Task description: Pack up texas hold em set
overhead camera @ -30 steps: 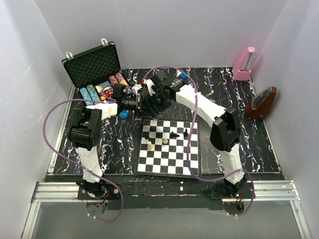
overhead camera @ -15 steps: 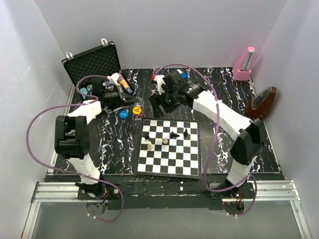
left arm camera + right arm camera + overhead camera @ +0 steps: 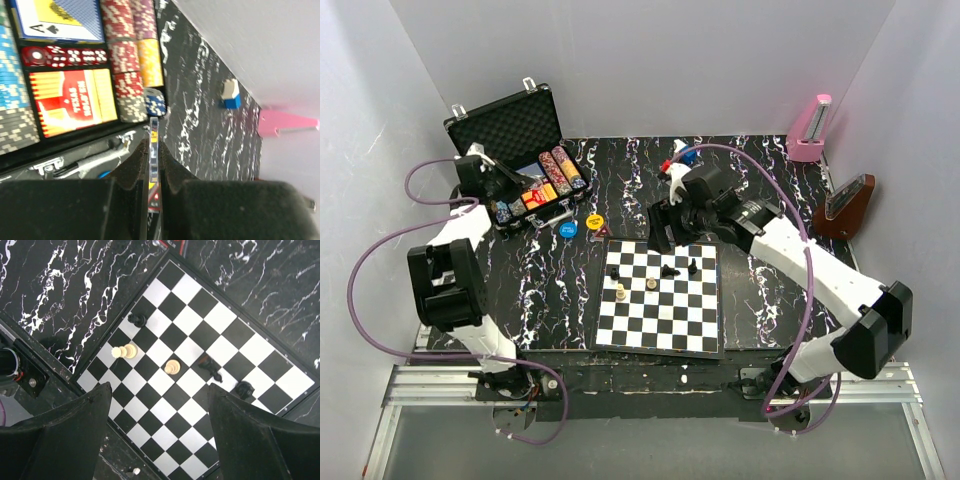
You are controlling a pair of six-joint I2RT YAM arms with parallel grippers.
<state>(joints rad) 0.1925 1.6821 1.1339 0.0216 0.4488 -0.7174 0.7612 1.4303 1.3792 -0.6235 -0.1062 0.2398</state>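
1. Top view: the case (image 3: 510,130) stands open at the far left of the bench (image 3: 770,170). Two discs lie just right of it, one yellow (image 3: 594,220) and one blue (image 3: 568,228). They are probably light, stiff and slick, so pinch them across the faces.
2. Left wrist: the left gripper (image 3: 153,157) is clamped on a third disc (image 3: 154,132), held edge-on by the case's edge. Two card boxes sit inside.
3. Right wrist: the right gripper (image 3: 159,390) has its jaws apart and empty over the chessboard (image 3: 200,305), which carries five pieces.

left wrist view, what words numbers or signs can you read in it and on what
"TEXAS HOLD EM": printed sideways on the red-yellow card box.
"A" with a spade sign: on the corner of the blue and yellow card pack.
White pips only, no numerals: on the red dice.
Print on the thin piece pinched in the left hand: too blurred to read.
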